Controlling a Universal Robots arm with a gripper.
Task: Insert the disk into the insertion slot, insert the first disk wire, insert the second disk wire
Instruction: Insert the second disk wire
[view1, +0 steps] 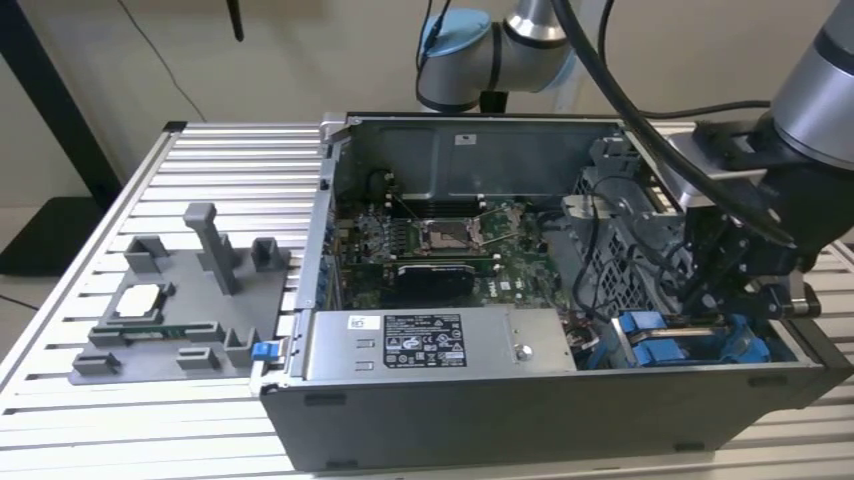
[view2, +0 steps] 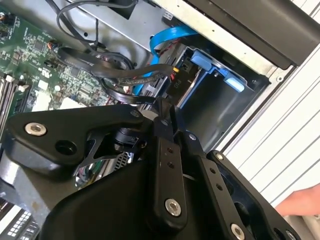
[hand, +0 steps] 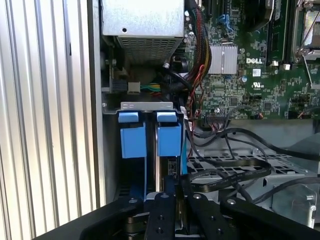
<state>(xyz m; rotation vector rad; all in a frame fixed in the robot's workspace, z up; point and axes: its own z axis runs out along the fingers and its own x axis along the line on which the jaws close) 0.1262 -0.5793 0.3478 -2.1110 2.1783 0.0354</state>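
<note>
Two blue frames (hand: 150, 139) are sitting in the insertion slot (hand: 146, 106), I am seeing in the first wrist view; the gripper (view2: 165, 117) is pinching a dark wire (view2: 127, 75), seen in the second wrist view, just above the disk (hand: 172, 167).

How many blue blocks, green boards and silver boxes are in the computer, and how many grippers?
Blue blocks: 2
Green board: 1
Silver box: 1
Gripper: 1
Total: 5
</note>
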